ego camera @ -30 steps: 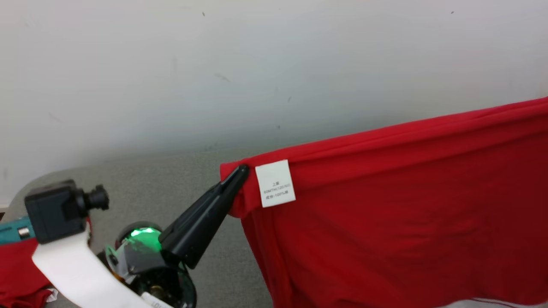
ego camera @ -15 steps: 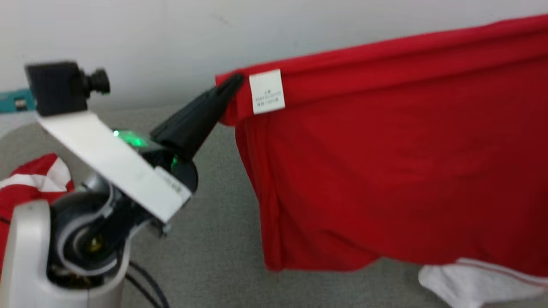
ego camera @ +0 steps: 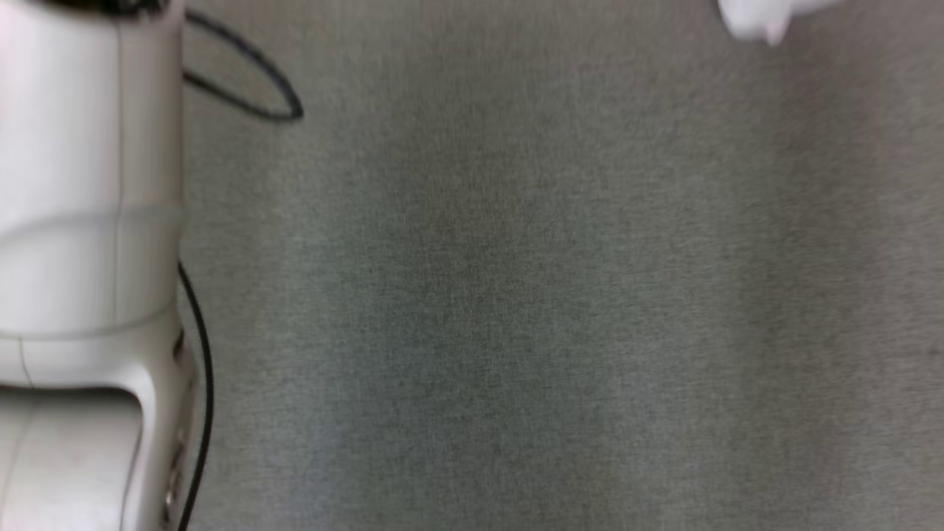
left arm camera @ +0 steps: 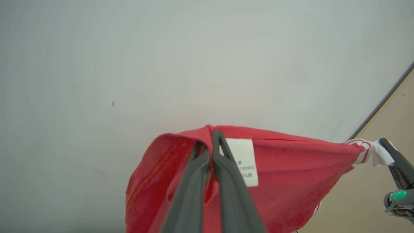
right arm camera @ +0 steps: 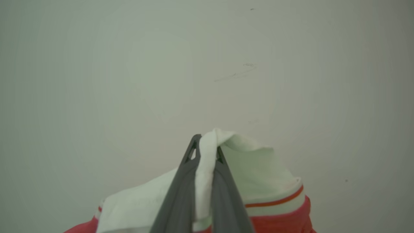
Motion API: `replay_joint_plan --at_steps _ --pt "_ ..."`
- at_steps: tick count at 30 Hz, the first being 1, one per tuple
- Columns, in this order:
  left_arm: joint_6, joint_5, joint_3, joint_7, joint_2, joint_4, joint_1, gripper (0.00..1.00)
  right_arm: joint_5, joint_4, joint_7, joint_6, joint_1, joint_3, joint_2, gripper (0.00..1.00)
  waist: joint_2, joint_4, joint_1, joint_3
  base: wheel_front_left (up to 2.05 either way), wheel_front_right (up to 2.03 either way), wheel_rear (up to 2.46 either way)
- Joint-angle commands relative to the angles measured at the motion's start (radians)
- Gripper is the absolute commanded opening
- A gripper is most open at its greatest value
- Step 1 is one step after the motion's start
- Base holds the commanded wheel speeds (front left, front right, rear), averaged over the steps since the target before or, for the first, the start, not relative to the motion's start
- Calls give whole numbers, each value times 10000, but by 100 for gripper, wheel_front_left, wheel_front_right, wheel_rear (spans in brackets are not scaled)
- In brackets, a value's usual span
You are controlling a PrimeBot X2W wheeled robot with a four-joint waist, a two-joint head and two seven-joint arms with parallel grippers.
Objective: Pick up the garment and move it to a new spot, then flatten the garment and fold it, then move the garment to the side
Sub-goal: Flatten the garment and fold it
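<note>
Holding the red garment (left arm camera: 291, 168) up in the air between both arms, I am in the first step of the task: the lift and carry to a new spot. In the left wrist view the left tool (left arm camera: 210, 140) has its two dark fingers pressed together on a bunched red corner, just beside a white label (left arm camera: 242, 158) sewn into the cloth. From there the fabric runs taut across to the far side, where it ends in a white, red-striped edge. In the right wrist view the right tool (right arm camera: 207, 145) is clamped on that white trim (right arm camera: 252, 165), a fold of it squeezed between the fingers and standing up past their tips. Behind the garment in both wrist views is a plain pale wall (left arm camera: 161, 64). The head view looks down on a grey felt-like surface that I take to be the bench (ego camera: 516, 295), with a pale forearm (ego camera: 81, 221) and a black cable (ego camera: 243, 81) at its left side. A blurred white shape (ego camera: 759, 18) at that view's top edge may be a hanging part of the garment, but I cannot tell. Next, I judge, both arms must lower together with the cloth stretched between them, laying it flat on the bench before either grip lets go.
</note>
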Motion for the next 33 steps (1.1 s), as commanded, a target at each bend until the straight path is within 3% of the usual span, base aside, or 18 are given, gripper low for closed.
replay_joint_plan --at_steps 1,5,8,12,16,21,25,33 --pt "-86 186 -15 -173 3 196 -122 0 -12 141 -122 -20 -158 -11 30 0 0 25 -4 966 0 0 0" --pt "-464 741 -162 -1622 -100 1931 -1277 0 -196 1071 -896 -20 -875 98 70 0 0 -16 -4 1518 0 0 0" --pt "-767 775 -243 -2555 -239 2915 -1528 0 29 1358 -1284 -20 -506 433 -153 0 0 -1 -4 1743 0 0 0" --pt "-1438 438 -411 -3541 -450 3789 -755 0 906 795 -1769 -20 1152 1096 -545 0 0 75 -4 1604 0 0 0" --pt "-1893 -118 -828 -3914 -517 4005 1021 0 2126 -377 -2110 -20 4044 1514 -1153 0 0 84 -4 901 0 0 0" --pt "-2005 -636 -1319 -3721 -190 3244 3854 0 3163 -1806 -2105 -20 7816 1600 -1720 0 0 27 -4 -182 0 0 0" --pt "-2002 -695 -1608 -3716 198 2157 6330 0 3502 -2429 -1948 -23 10417 1562 -1823 0 0 -84 -4 -1256 0 0 0" --pt "-1316 -1285 -1994 -3254 445 -284 10907 0 3362 -2996 -1207 -21 14324 2249 -2071 0 0 -211 -4 -2762 0 0 0"
